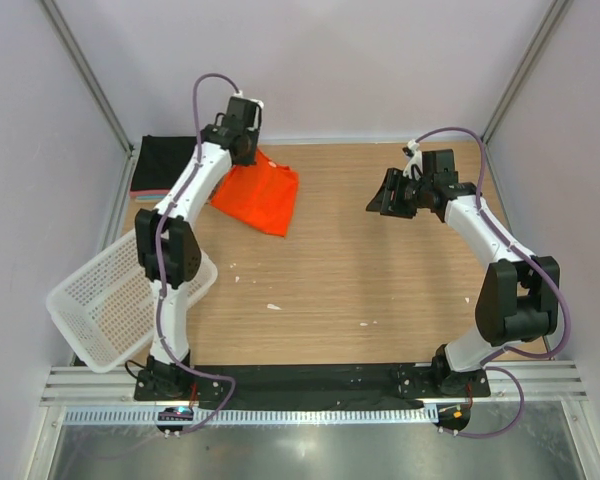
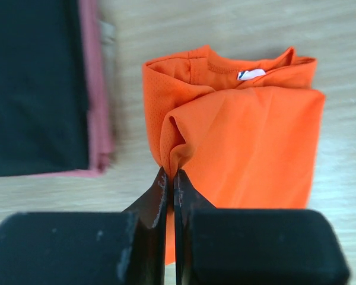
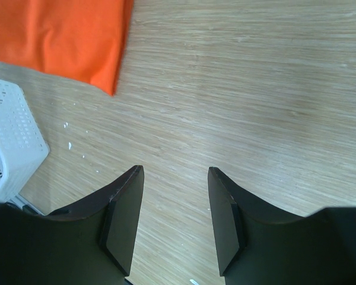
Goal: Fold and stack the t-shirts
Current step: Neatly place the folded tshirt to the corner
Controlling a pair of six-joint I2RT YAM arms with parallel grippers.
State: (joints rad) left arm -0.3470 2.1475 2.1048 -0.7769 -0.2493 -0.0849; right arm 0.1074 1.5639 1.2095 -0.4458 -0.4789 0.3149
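The folded orange-red t-shirt (image 1: pixel 258 196) is held up over the back left of the wooden table. In the left wrist view it (image 2: pixel 249 136) fills the middle, collar and white label away from me. My left gripper (image 2: pixel 171 176) is shut on a pinched fold at the shirt's edge. Left of it lies a stack with a black t-shirt (image 2: pixel 35 83) on top and a pink one (image 2: pixel 98 119) under it; a teal edge (image 1: pixel 148 192) shows at the stack's near side in the top view. My right gripper (image 3: pixel 173 202) is open and empty above bare table; it (image 1: pixel 390 192) hovers at the right.
A white plastic mesh basket (image 1: pixel 110 300) sits tilted at the table's left front edge, also in the right wrist view (image 3: pixel 9 142). Small white crumbs (image 1: pixel 272 306) lie on the wood. Grey walls close in on both sides.
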